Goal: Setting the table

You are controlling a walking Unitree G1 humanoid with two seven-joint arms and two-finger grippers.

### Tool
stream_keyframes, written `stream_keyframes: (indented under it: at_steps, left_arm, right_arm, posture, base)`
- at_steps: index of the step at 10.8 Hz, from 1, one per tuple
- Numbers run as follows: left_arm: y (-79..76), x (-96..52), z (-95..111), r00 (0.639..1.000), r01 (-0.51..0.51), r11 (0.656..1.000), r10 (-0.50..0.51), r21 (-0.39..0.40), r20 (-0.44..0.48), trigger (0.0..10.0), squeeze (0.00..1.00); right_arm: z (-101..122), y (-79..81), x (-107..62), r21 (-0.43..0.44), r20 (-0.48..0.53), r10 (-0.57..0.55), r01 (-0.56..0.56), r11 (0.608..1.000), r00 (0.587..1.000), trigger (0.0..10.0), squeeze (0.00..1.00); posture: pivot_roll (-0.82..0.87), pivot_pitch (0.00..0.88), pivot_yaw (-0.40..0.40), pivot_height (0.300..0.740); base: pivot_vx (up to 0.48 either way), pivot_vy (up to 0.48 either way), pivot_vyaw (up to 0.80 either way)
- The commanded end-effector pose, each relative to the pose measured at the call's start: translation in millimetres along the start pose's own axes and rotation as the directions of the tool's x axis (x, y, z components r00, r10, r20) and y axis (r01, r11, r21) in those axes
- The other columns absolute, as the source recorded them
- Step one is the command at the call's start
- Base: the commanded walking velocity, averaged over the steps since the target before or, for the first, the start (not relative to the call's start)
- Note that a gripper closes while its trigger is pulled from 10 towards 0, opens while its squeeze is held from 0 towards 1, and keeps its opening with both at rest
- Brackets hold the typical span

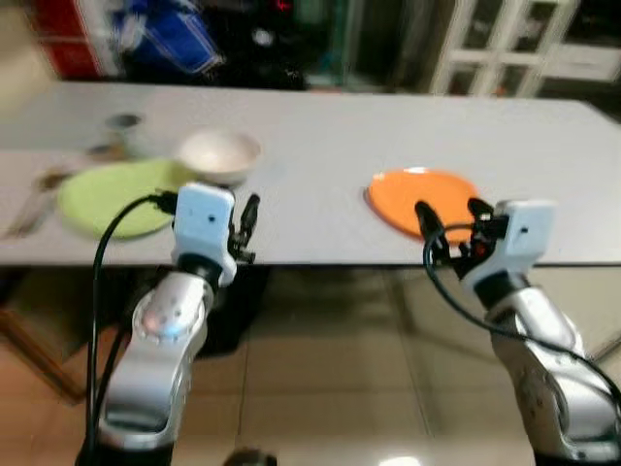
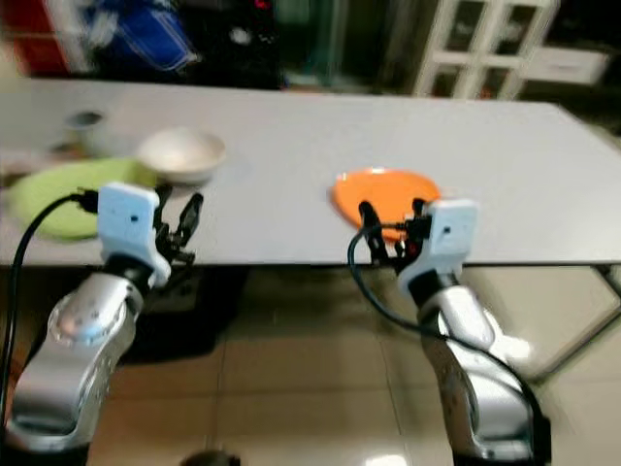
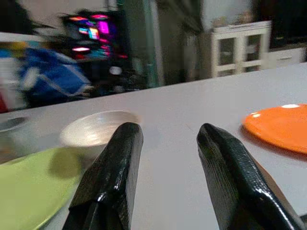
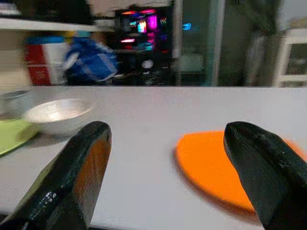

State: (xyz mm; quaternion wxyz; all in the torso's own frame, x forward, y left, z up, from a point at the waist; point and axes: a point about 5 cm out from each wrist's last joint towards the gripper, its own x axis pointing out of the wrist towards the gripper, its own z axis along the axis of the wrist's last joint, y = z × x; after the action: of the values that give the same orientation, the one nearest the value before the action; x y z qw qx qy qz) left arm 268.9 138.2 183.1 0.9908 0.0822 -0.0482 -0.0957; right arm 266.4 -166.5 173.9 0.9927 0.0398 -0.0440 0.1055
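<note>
Hands first: the right hand [image 1: 452,221] is raised at the near edge of the surface [image 1: 320,146], fingers spread wide, holding nothing, just before the orange plate [image 1: 423,198]. That plate lies flat close to the near edge, right of centre. The left hand [image 2: 178,221] is likewise at the near edge, fingers apart and empty. Beyond it a white bowl [image 1: 218,153] stands touching a green plate [image 1: 124,196] toward the left end. Cutlery [image 1: 34,202] lies left of the green plate, blurred.
</note>
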Motion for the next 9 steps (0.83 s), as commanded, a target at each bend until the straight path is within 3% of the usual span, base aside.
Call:
stream_keyframes:
  at_steps: [1, 9]
  left_arm:
    - [0.4, -0.3, 1.2, 1.0, 0.001, 1.0, -0.001, 0.015, 0.002, 10.0, 0.0]
    - [2.5, -3.9, -6.6, 0.998, -0.057, 0.996, 0.056, 0.061, 0.026, 10.0, 0.0]
  right_arm:
    - [-2.8, 2.2, -0.3, 0.002, -0.019, 0.022, -0.022, 1.0, 1.0, 10.0, 0.0]
    - [-17.7, 8.5, 3.1, 0.049, -0.068, 0.112, -0.109, 0.993, 0.991, 10.0, 0.0]
  posture:
    - [-0.03, 0.0, -0.007, 0.74]
    - [-0.01, 0.0, -0.019, 0.74]
  base:
    - [0.0, 0.0, 0.8]
    - [0.0, 0.0, 0.8]
